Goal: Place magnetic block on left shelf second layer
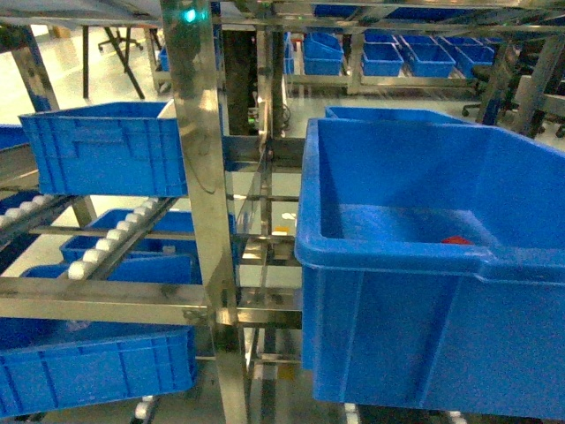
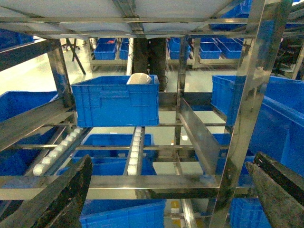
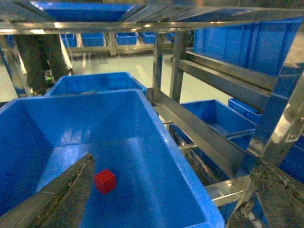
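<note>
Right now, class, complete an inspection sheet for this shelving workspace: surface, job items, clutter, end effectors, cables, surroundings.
Surface: steel racking with white rollers.
Job items: red magnetic block lies on the floor of the large blue crate, untouched.
Clutter: white object in a smaller blue crate.
End effectors: left end effector open, empty; right end effector open, in front of the large crate.
Cables: nothing seen.
Surroundings: more blue crates, a person's legs.

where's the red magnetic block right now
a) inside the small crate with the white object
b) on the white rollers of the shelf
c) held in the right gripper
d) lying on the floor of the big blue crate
d: the magnetic block lies loose on the floor of the large blue crate, with the open right gripper outside the crate, not gripping it.
</note>
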